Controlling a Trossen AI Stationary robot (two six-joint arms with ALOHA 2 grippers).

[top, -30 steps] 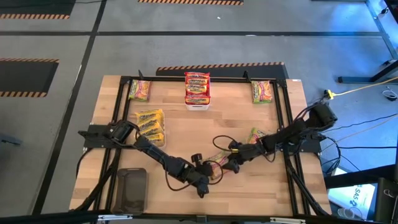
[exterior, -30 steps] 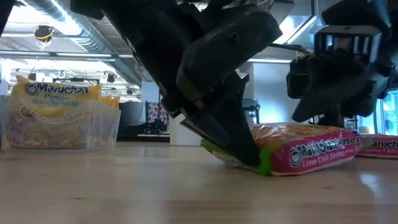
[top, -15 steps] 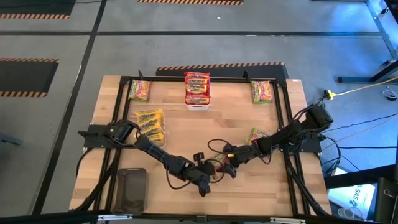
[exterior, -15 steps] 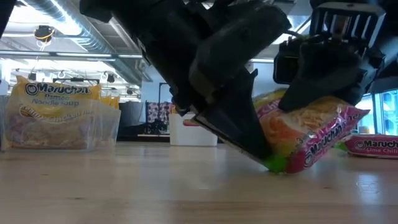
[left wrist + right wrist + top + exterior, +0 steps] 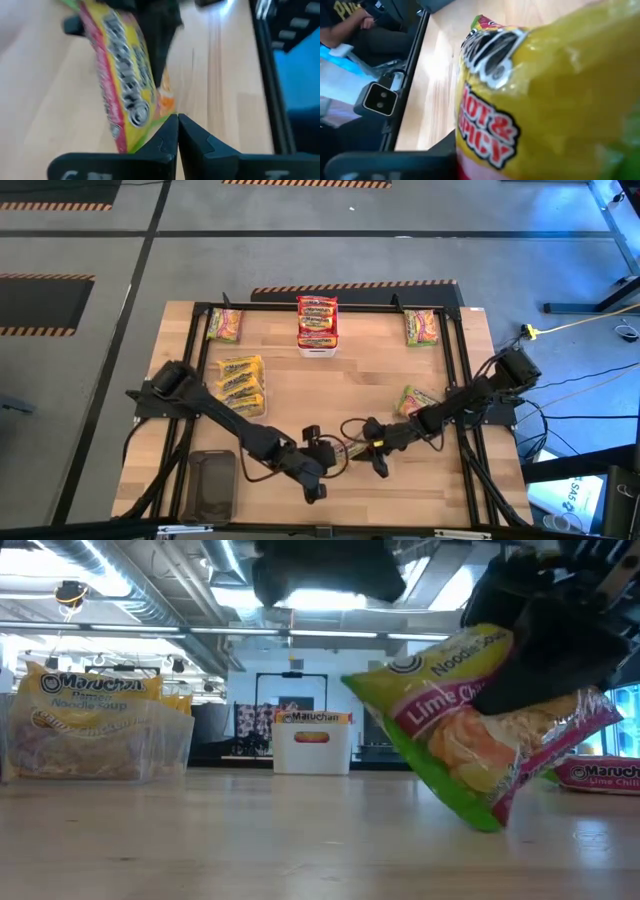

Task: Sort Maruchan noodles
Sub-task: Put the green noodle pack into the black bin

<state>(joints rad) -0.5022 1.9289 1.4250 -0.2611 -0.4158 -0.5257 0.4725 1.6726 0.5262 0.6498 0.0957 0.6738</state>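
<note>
High view: the right hand [image 5: 378,463] sits near the bench's [image 5: 400,370] front edge, at mid-width, with a noodle packet [image 5: 352,450] at its fingers. The left hand [image 5: 313,485] lies just beside it, closer to the front edge. One loose packet [image 5: 414,400] lies toward the right edge. Sorted groups appear at the far edge: a green-and-pink pile [image 5: 225,325] at the far-left corner, another [image 5: 422,327] at the far-right corner, and a red-banded stack in a white bin [image 5: 317,348] at mid-width. A yellow pile [image 5: 242,383] lies near the left edge. A dark tray [image 5: 211,485] sits at the front-left corner.

Low view: the right hand [image 5: 545,645] grips the lime-chili packet [image 5: 470,730] by one end; the packet hangs tilted, its lower corner just above or touching the bench.

Left wrist view: the left hand [image 5: 177,122] is fully closed and holds nothing; the packet [image 5: 127,85] stands just ahead of it.

Right wrist view: the packet [image 5: 540,95] fills the frame, pinched in the right hand. A person [image 5: 350,17] sits beyond the bench.

Progress: most packets appear sorted. Remaining, by estimate: the gripped packet and the loose one.
</note>
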